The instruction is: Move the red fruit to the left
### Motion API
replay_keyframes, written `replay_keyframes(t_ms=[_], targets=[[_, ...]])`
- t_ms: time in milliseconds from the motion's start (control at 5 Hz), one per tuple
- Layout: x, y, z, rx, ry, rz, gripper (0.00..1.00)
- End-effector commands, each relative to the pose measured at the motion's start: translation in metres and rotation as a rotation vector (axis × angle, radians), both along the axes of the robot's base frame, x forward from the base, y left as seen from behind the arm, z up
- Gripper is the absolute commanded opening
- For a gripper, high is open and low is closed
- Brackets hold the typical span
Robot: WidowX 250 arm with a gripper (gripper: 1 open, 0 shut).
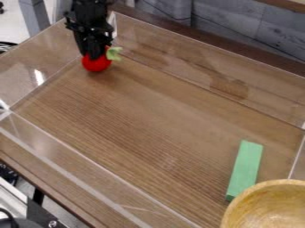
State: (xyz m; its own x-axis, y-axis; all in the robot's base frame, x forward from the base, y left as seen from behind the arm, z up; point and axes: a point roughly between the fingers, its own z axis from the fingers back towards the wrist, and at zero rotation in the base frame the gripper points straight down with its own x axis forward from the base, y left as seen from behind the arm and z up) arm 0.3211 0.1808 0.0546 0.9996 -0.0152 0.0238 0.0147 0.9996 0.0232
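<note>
Red fruit: sat near the far left corner of the counter, directly beneath the fingers, with its pale green stem toward the right.
Fingers: were right at the top of the fruit; whether they gripped it or had loosened could not be told, as the dark arm and the blur hid the gap.
Contact with the counter: the fruit looked low, but whether it rested on the wood was not clear.
Step in hand: setting the fruit down on the left, by judgement, with the sideways move as good as made.
Next move: called for making sure the fruit was supported, opening the fingers fully and lifting straight up, so that it would not be dragged or rolled.
Green block: lay on the right, beside the bowl, well apart from the work.
</note>
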Motion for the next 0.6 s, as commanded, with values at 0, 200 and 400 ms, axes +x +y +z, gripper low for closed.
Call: replay_keyframes(t_ms=[0, 200, 400], targets=[[0.018, 0.015, 0.007, 0.008, -0.061, 0.039, 1.0], [0.025, 0.019, -0.008, -0.008, -0.058, 0.068, 1.0], [0.022, 0.019, -0.013, -0.023, -0.058, 0.121, 1.0]])
